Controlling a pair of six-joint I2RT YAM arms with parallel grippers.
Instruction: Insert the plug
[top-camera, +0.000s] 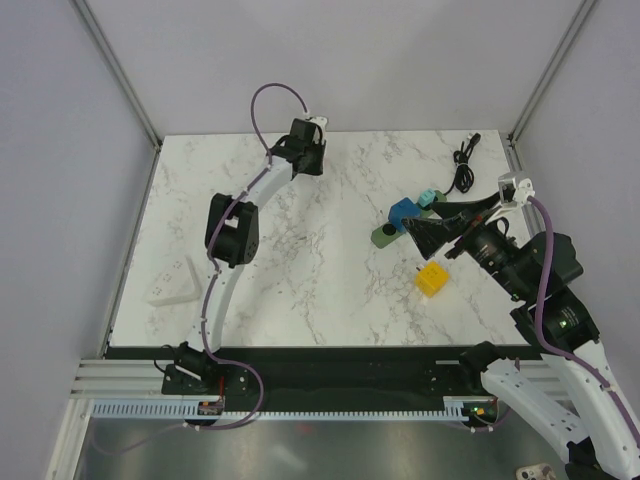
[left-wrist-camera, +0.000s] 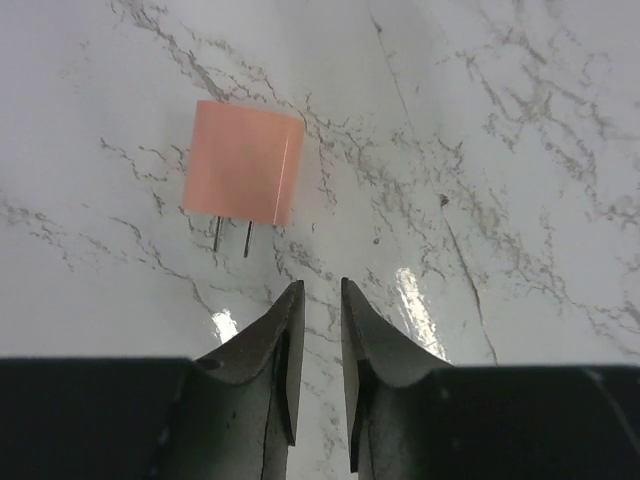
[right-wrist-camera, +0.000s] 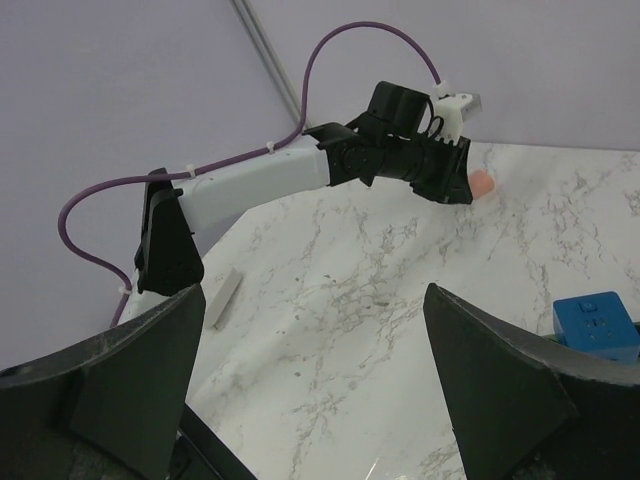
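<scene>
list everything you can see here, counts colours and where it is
plug: 1, pink, far left of table, prongs toward left hand
blue block: 1, blue, right of centre
teal block: 1, teal, just behind the blue block
green piece: 1, dark green, near-left of the blue block
cube: 1, yellow, right, nearer side
cable: 1, black, far right corner
white piece: 1, white, left edge
table: 1, white marble
left hand: 1, black, short of plug, narrow gap, empty
right hand: 1, black, wide open, empty

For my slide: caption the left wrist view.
Narrowly open, empty left gripper hovers near a pink plug on the marble table.
</scene>
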